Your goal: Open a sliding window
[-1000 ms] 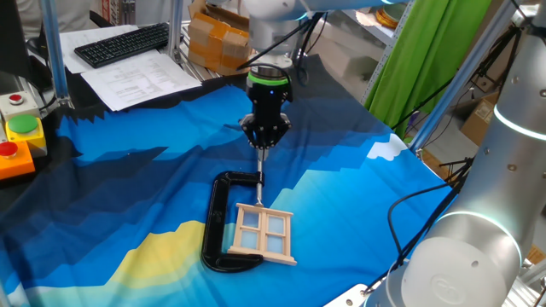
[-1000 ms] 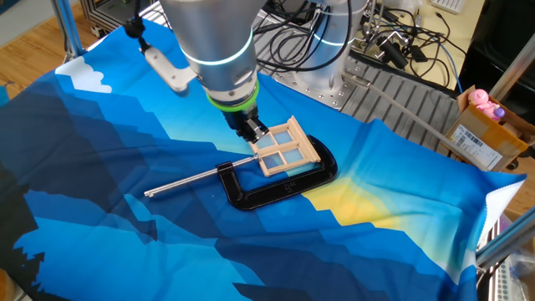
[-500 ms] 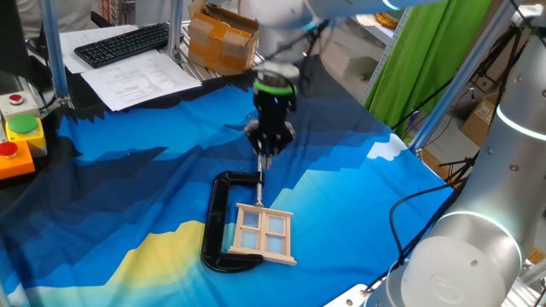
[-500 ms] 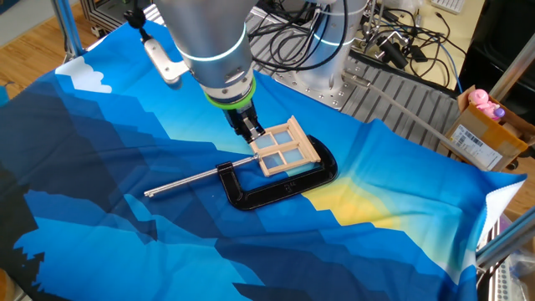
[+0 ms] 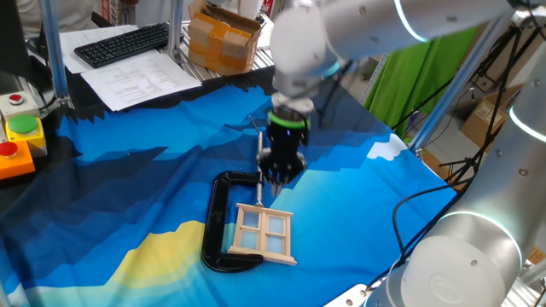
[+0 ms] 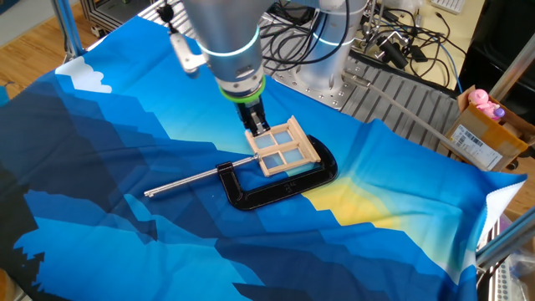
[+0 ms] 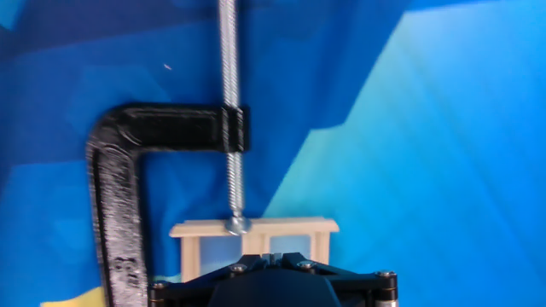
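The sliding window [image 5: 264, 234] is a small light wood frame with four bluish panes. It lies flat on the blue cloth, held in a black C-clamp [image 5: 213, 223]. It also shows in the other fixed view [image 6: 287, 147] and in the hand view [image 7: 256, 228]. My gripper [image 5: 277, 180] hangs just above the window's far edge, beside the clamp's screw rod [image 5: 259, 143]. In the other fixed view the gripper [image 6: 255, 129] is at the window's top left corner. In the hand view the gripper [image 7: 269, 256] has its fingertips pressed together over the frame's top bar, holding nothing.
The clamp's screw rod [image 6: 188, 180] sticks out long across the cloth. A keyboard [image 5: 119, 43], papers and a cardboard box [image 5: 220, 38] lie beyond the cloth. A button box [image 5: 19, 136] sits at the left. Cables [image 6: 401, 46] run behind the table.
My gripper has moved along the screw rod toward the window and dropped lower, now at its far edge. The window and clamp have not moved.
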